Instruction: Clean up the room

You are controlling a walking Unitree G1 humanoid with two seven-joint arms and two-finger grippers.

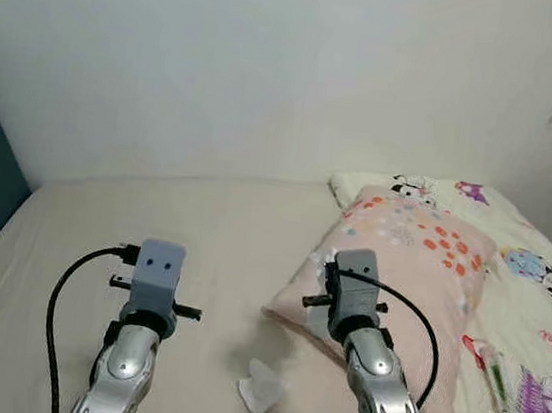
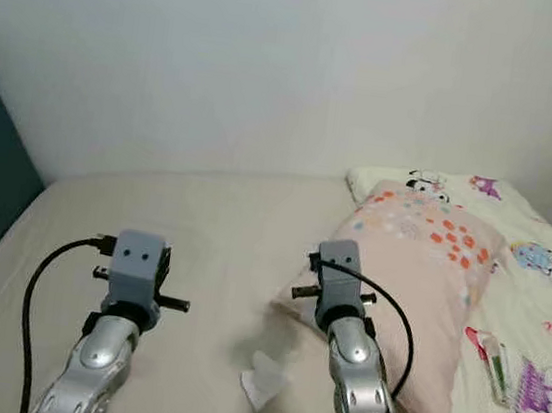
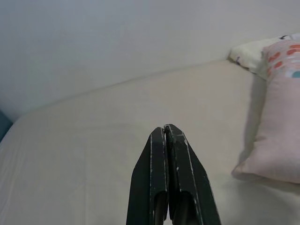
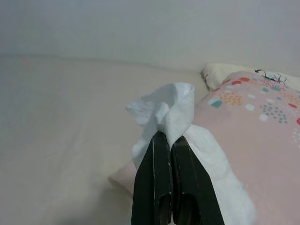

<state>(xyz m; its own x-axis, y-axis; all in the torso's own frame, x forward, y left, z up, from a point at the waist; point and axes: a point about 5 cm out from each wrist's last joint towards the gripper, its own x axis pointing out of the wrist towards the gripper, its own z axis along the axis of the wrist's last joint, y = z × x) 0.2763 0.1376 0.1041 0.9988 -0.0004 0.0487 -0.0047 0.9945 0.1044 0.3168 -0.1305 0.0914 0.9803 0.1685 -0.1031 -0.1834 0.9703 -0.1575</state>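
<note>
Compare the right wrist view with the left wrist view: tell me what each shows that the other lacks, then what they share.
Right wrist view: the right gripper, fingers shut, pinches a crumpled white tissue.
Left wrist view: the left gripper, fingers shut with nothing between them, and a dark teal strip at the bed's edge.
Both: the cream bed sheet, the white wall and the pink spotted pillow.

Two silver arms (image 1: 126, 364) end in grey box-shaped wrist blocks (image 1: 159, 266), each trailing a looping black cable (image 1: 56, 316); the long black fingers (image 3: 168, 187) show pale scuffs.
</note>
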